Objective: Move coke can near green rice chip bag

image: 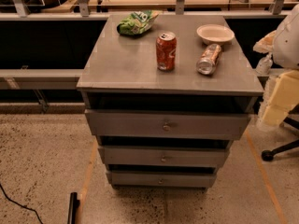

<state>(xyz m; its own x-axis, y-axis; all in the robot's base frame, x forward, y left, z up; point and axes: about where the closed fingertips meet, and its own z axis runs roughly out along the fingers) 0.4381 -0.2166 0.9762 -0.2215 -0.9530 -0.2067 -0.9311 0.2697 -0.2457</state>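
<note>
The coke can (166, 51) stands upright near the middle of the grey drawer cabinet's top (126, 69). It is red with white script and a silver top. The green rice chip bag (137, 22) lies crumpled at the back left of the top, about a can's height away from the coke can. My gripper (264, 62) hangs at the right edge of the view, just off the cabinet's right side. It is well to the right of the can and holds nothing.
A white round bowl (215, 33) sits at the back right of the top. A silver-and-orange can (209, 59) lies on its side in front of the bowl. The white and cream arm (285, 73) fills the right edge. A chair base (280, 150) stands on the floor at the right.
</note>
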